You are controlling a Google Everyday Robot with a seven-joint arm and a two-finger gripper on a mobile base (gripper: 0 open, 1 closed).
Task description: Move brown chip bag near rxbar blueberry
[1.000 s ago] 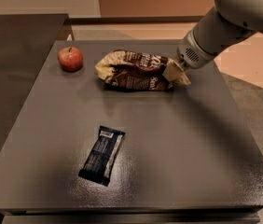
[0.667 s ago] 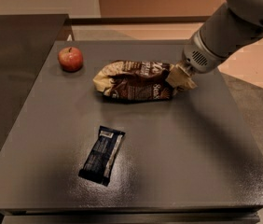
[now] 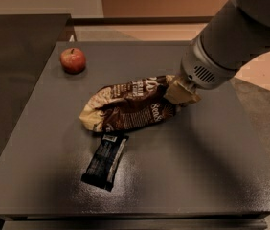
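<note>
The brown chip bag (image 3: 130, 107) lies crinkled in the middle of the dark table (image 3: 207, 176), its lower left edge touching the far end of the rxbar blueberry (image 3: 105, 160). The rxbar is a small dark navy wrapper with a pale label at its far end, lying flat nearer the front. My gripper (image 3: 180, 94) comes in from the upper right and is opening at the right end of the bag, low over the table.
A red apple (image 3: 73, 60) sits at the table's far left corner. A dark counter (image 3: 10, 56) adjoins the table on the left. Tan floor and a wall lie beyond the far edge.
The gripper has carried the chip bag from the far middle of the table toward the front, down to the rxbar. The apple and the rxbar have not moved.
</note>
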